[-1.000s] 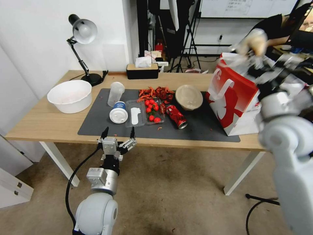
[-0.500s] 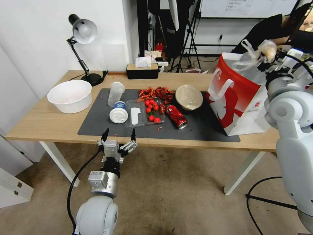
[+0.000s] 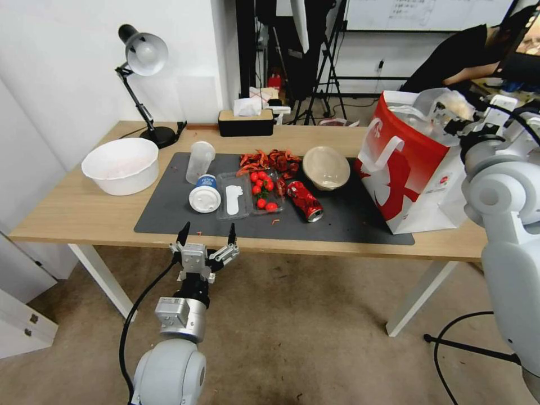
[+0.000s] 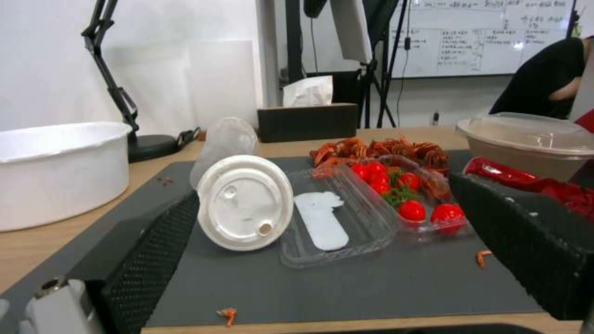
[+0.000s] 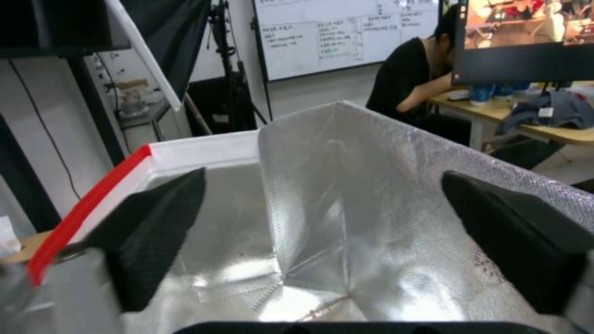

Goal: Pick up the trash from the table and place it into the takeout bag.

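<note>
On the table the red and white takeout bag stands at the right. My right gripper hovers at its mouth, open; the wrist view looks past the open right gripper onto the bag's silvery lining. The clear bag with bun sits in the bag's opening. On the mat lie a red can, a beige bowl, a white lidded cup and a clear cup. My left gripper waits open above the table's front edge, facing the lidded cup.
A big white bowl, a desk lamp and a tissue box stand at the left and back. Red shell scraps and a clear tray of tomatoes lie mid-mat.
My right gripper brought the bagged bun over the takeout bag, lowered it and let it go into the opening. The left arm barely moved.
</note>
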Controlling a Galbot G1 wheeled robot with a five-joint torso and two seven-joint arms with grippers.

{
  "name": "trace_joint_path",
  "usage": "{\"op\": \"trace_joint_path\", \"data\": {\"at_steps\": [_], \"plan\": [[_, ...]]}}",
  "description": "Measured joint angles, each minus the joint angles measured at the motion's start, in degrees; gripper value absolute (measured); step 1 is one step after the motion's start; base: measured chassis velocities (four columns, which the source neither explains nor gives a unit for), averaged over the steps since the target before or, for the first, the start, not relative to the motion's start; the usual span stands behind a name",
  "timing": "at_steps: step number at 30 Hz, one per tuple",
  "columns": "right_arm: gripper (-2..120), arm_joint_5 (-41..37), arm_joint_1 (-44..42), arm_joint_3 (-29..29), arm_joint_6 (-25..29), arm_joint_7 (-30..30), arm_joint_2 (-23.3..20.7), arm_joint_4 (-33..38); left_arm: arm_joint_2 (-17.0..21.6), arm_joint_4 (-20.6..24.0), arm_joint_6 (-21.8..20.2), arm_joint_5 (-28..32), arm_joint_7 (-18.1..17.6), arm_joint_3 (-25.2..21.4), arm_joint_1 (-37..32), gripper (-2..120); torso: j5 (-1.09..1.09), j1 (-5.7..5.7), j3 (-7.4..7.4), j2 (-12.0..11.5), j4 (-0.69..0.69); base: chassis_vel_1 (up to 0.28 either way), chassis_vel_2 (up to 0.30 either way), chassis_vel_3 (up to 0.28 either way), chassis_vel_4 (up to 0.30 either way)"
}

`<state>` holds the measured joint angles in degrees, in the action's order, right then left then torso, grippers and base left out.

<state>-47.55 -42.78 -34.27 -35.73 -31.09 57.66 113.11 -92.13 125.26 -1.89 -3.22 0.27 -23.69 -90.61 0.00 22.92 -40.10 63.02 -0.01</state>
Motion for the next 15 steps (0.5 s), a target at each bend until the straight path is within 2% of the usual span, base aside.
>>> {"op": "trace_joint_path", "data": {"at_steps": [3, 6, 8, 9, 10, 11, 14, 15], "plan": [[100, 0.1, -0.3, -0.1, 1.0, 0.3, 0.1, 0.4, 0.0, -0.1, 0.2, -0.1, 0.0, 0.0, 0.0, 100, 0.01, 0.00, 0.00, 0.0, 0.00, 0.000, 0.000, 0.000, 0.000], [100, -1.2, -0.8, 0.0, 7.5, 2.5, 0.2, 1.9, 0.0, -0.1, 0.3, 0.0, 0.0, 0.0, 0.0, 100, 0.00, 0.00, 0.00, 0.0, 0.01, 0.000, 0.000, 0.000, 0.000], [100, -1.7, -1.2, 0.1, 9.5, 3.4, 0.2, 2.5, 0.0, -0.1, 0.3, 0.0, -0.1, 0.0, 0.0, 100, 0.00, 0.00, 0.00, 0.0, 0.01, 0.000, 0.000, 0.000, 0.000], [100, -3.0, -2.7, 0.1, 14.6, 6.6, 0.5, 4.2, 0.0, -0.2, 0.4, 0.0, -0.1, 0.0, 0.0, 100, -0.01, 0.00, 0.00, 0.0, 0.01, 0.000, 0.000, 0.000, 0.000], [100, -3.2, -4.1, 0.1, 17.3, 9.0, 0.7, 5.5, 0.0, -0.2, 0.4, 0.0, -0.1, 0.0, 0.0, 100, -0.01, 0.00, 0.00, 0.0, 0.02, 0.000, 0.000, 0.000, 0.000], [100, -3.2, -4.1, 0.1, 17.3, 9.0, 0.7, 5.5, 0.0, -0.2, 0.4, 0.0, -0.1, 0.0, 0.0, 100, -0.01, 0.00, 0.00, 0.0, 0.02, 0.000, 0.000, 0.000, 0.000], [100, -1.1, -11.3, 0.2, 23.8, 17.1, 1.4, 11.0, 0.0, -0.2, 0.5, 0.1, -0.1, -0.1, 0.0, 100, 0.00, 0.00, 0.00, 0.0, 0.00, 0.000, 0.000, 0.000, 0.000], [100, -1.1, -11.3, 0.2, 23.8, 17.1, 1.4, 11.0, 0.0, -0.2, 0.5, 0.1, -0.1, -0.1, 0.0, 100, 0.00, 0.00, 0.00, 0.0, 0.00, 0.000, 0.000, 0.000, 0.000]]}}
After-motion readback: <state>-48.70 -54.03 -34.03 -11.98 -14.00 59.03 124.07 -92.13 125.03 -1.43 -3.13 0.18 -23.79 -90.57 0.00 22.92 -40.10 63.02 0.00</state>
